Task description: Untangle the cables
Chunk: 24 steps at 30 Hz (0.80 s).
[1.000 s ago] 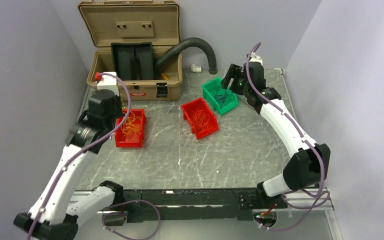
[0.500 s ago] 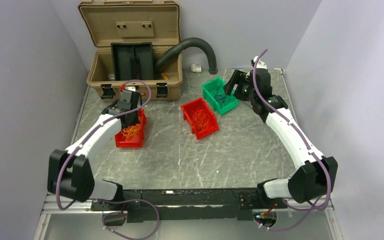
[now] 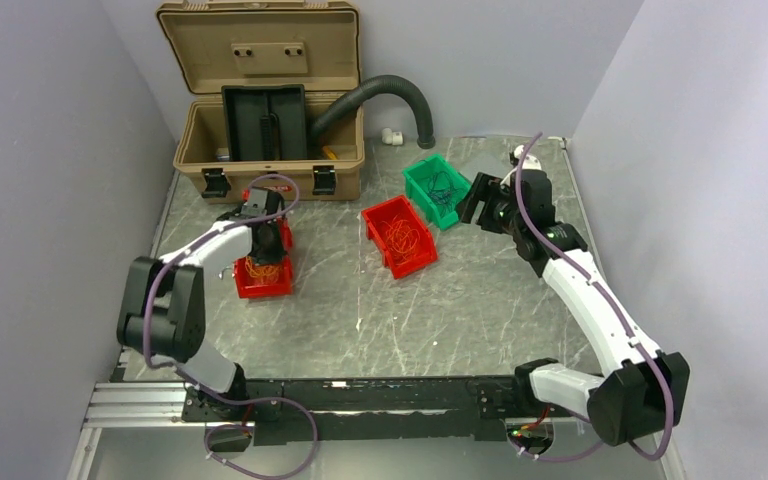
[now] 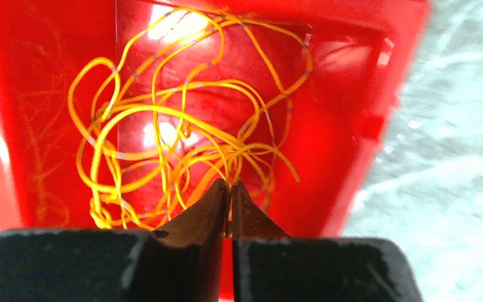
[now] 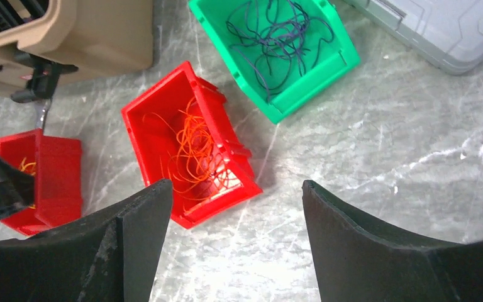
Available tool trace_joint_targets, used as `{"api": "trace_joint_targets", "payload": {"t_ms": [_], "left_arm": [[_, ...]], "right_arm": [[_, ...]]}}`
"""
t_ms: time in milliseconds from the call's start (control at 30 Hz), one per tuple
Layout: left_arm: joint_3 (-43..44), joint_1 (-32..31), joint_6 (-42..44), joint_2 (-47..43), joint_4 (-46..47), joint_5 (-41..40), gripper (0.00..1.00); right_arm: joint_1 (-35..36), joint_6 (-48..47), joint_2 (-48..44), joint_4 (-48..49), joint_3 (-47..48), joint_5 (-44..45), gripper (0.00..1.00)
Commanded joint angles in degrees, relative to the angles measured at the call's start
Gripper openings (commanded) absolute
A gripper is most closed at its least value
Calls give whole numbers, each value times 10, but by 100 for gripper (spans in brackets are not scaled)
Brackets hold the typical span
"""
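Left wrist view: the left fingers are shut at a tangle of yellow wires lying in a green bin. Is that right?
Wrong colour: the left wrist view shows the left fingers shut at the yellow wires in a red bin, not a green one. The green bin, in the right wrist view, holds dark wires.

Cables [image 3: 401,237] lie in three bins on the table [image 3: 440,310]: left bin [image 3: 272,286], centre bin [image 3: 416,266], right bin [image 3: 412,183]; case [image 3: 260,60] behind, upper left.

Overhead, downward wrist views (left likely nearest), shared red bin [image 3: 264,289]
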Motion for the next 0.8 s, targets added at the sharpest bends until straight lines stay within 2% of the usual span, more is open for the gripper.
{"api": "trace_joint_targets", "payload": {"t_ms": [0, 33, 100, 133, 167, 200, 267, 333, 433, 533, 600, 667, 767], "left_arm": [[-32, 3, -8, -130, 39, 46, 22], [-37, 3, -3, -156, 33, 48, 31], [-38, 2, 10, -203, 13, 50, 55], [-40, 0, 13, -229, 4, 50, 68], [-43, -2, 14, -255, -4, 49, 88], [-49, -4, 18, -282, -6, 54, 98], [-64, -7, 26, -344, 5, 77, 99], [-75, -12, 20, -407, -1, 58, 99], [-114, -12, 28, -469, 9, 35, 99], [-162, -12, 38, -508, 42, 53, 99], [-182, -12, 24, -524, 55, 52, 99], [-201, -12, 5, -539, 69, 16, 100], [-245, -12, 49, -562, 124, -44, 99]], "right_arm": [[-6, -32, -38, 16, -29, 2, 78], [-5, -36, -44, 24, -35, 1, 78], [-5, -42, -60, 44, -49, -4, 79], [-5, -46, -69, 58, -60, -9, 79], [-5, -48, -79, 68, -68, -9, 79], [-5, -49, -88, 80, -77, -5, 79], [-5, -71, -108, 108, -102, -6, 82], [-4, -90, -126, 166, -147, 33, 99], [-3, -135, -158, 222, -211, 92, 100], [-1, -205, -180, 281, -269, 71, 100], [-1, -193, -185, 289, -282, 95, 100], [-2, -175, -208, 324, -315, 151, 100], [-7, -214, -248, 409, -377, 212, 99]]}}
